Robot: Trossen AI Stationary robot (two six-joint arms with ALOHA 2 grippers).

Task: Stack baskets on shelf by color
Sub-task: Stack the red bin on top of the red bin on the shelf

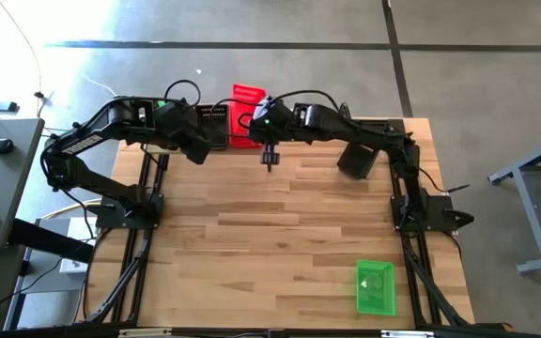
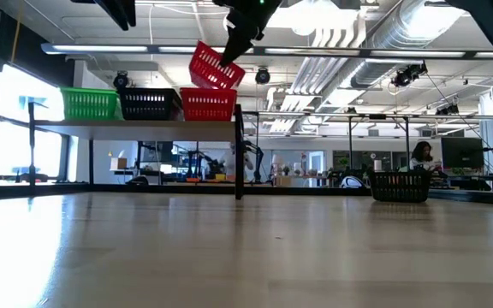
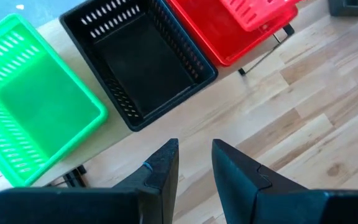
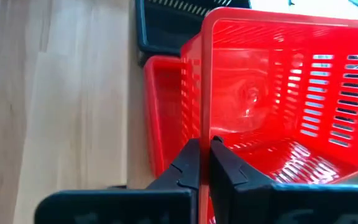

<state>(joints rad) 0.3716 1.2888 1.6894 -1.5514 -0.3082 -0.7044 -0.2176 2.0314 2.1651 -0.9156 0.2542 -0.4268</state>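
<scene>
On the shelf (image 2: pixel 144 125) stand a green basket (image 2: pixel 88 103), a black basket (image 2: pixel 150 103) and a red basket (image 2: pixel 208 105), side by side on their bottoms. My right gripper (image 2: pixel 234 44) is shut on a second red basket (image 2: pixel 213 68), tilted in the air above the red one on the shelf. My left gripper (image 3: pixel 194 158) is open, hovering in front of the shelf above the black basket (image 3: pixel 138 59) and touching nothing. Another black basket (image 2: pixel 399 186) and a green basket (image 1: pixel 376 286) sit on the table. My right gripper pinches the rim of one wall (image 4: pixel 207 127) of the upper red basket, one finger inside the basket and one outside. The fingers come from above, slanting down. The basket is lifted clear and hangs tilted below the fingers, over the red basket (image 4: pixel 160 112) on the shelf.
The shelf runs along the table's far edge, with a black post (image 2: pixel 239 154) at its right end. The black basket (image 1: pixel 356 160) lies under the right arm. The green basket sits near the table's near right corner. Bare wood (image 1: pixel 270 235) fills the table's middle.
</scene>
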